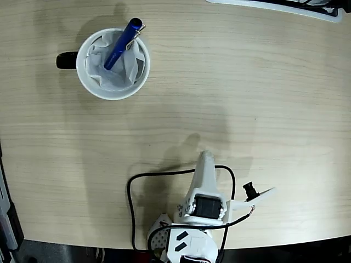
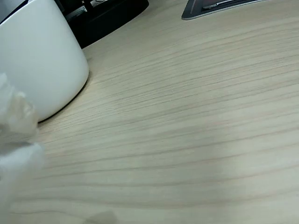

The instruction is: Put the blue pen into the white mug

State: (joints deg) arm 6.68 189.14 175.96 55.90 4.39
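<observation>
The white mug (image 1: 113,64) stands at the table's far left in the fixed view, its black handle pointing left. The blue pen (image 1: 123,44) leans inside it on crumpled white tissue, with the clip end sticking out over the far rim. My gripper (image 1: 204,160) is low near the front edge, well to the right of the mug and apart from it; its fingers look pressed together with nothing between them. In the wrist view the mug (image 2: 39,60) fills the upper left, and a blurred white finger (image 2: 16,144) shows at the left edge.
A black cable (image 1: 131,203) loops beside the arm base. A grey flat slab (image 1: 285,6) lies at the far right edge of the table, also seen as the slab (image 2: 215,7) in the wrist view. Dark equipment (image 2: 107,16) sits behind the mug.
</observation>
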